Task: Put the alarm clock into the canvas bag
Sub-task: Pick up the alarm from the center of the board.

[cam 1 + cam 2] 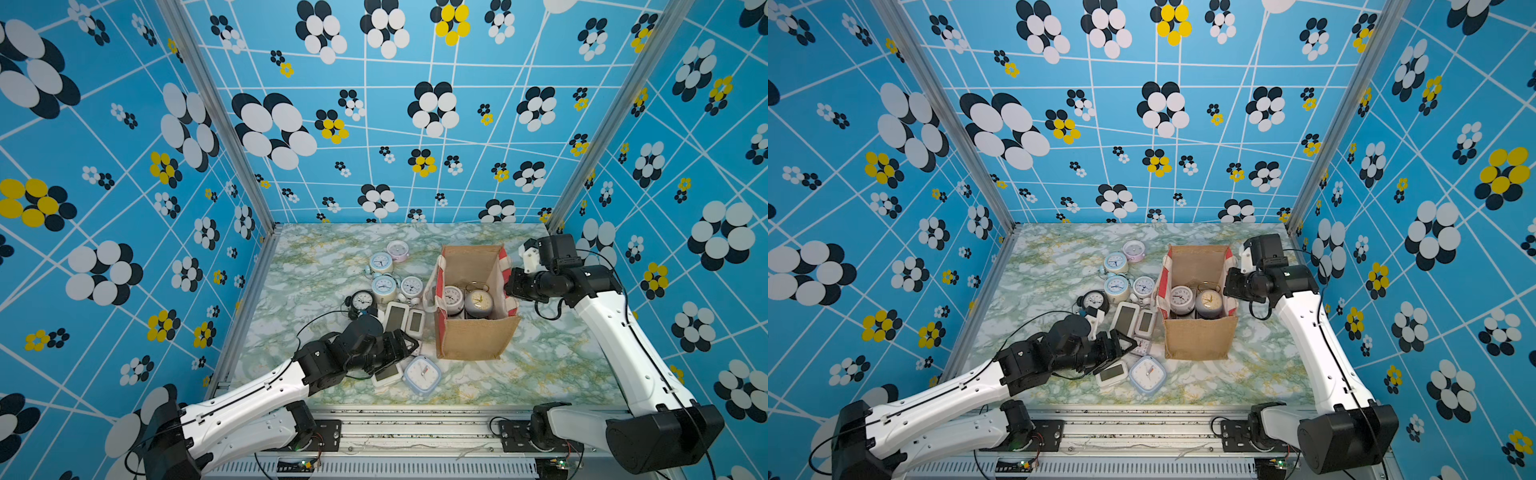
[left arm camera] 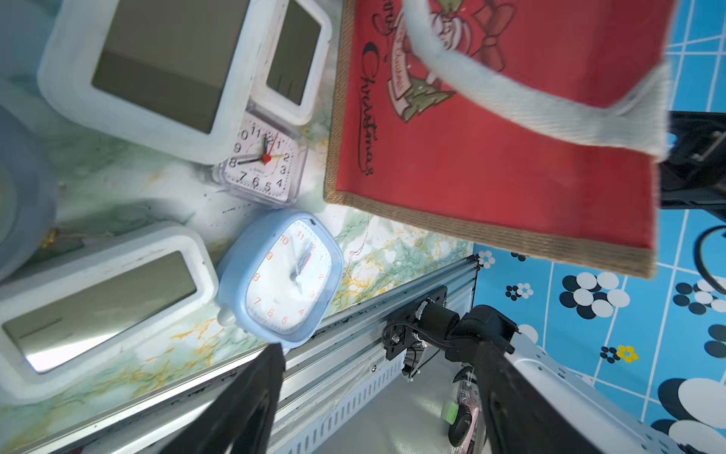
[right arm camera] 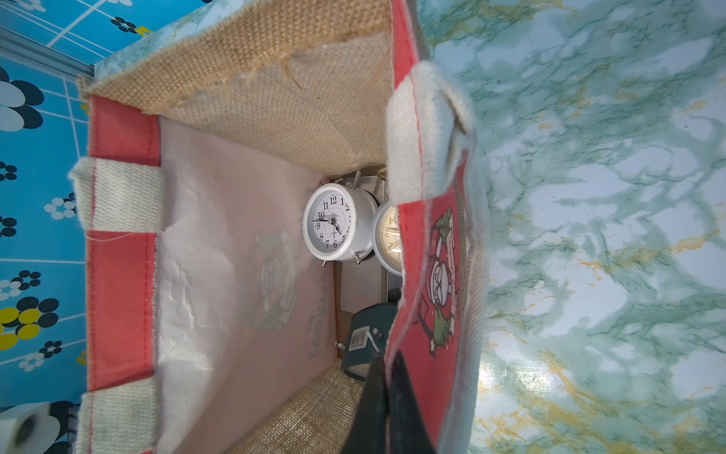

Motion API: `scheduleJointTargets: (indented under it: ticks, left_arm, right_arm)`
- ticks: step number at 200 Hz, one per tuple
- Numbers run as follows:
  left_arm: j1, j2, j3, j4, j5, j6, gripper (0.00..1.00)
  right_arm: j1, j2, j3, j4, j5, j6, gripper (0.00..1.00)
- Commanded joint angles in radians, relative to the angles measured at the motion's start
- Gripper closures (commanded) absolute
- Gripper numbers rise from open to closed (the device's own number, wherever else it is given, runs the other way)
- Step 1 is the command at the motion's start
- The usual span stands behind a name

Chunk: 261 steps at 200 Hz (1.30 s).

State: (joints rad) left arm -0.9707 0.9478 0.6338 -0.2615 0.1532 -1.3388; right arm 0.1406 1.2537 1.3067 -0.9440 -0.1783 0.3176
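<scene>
Now I'm hovering my left tool (image 1: 409, 351), open and empty, beside the pale-blue square plastic alarm clock (image 1: 422, 375); my right tool (image 1: 507, 287) is pinching the tan burlap canvas bag (image 1: 473, 340) by its rim.

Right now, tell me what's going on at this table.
The robot is packing alarm clocks into the canvas bag. The right hand is shut on the bag's red side panel, apparently steadying it. A white round clock and a grey clock already lie inside. The left hand is open and empty, low over the loose clocks beside the bag, near the blue square clock on the marble table.
</scene>
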Motion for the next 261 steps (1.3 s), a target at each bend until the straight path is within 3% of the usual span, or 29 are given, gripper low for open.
scheduleJointTargets:
  ticks: [1, 47, 112, 187, 261]
  left_arm:
    - [-0.040, -0.009, -0.076, 0.124, -0.031, -0.153, 0.20]
    - [-0.125, -0.022, -0.239, 0.246, -0.093, -0.303, 0.18]
    - [-0.178, 0.122, -0.352, 0.497, -0.118, -0.398, 0.14]
    - [-0.184, 0.370, -0.413, 0.844, -0.124, -0.402, 0.15]
    - [-0.183, 0.471, -0.428, 0.956, -0.147, -0.376, 0.21]
  right_arm:
    - [-0.003, 0.001, 0.005, 0.016, -0.032, -0.024, 1.00]
    - [0.000, -0.011, 0.006, 0.016, -0.044, -0.027, 1.00]
    - [0.002, -0.036, -0.009, 0.017, -0.049, -0.026, 1.00]
    - [0.002, -0.046, -0.012, 0.007, -0.049, -0.037, 1.00]
    - [0.002, -0.049, -0.012, -0.005, -0.041, -0.050, 1.00]
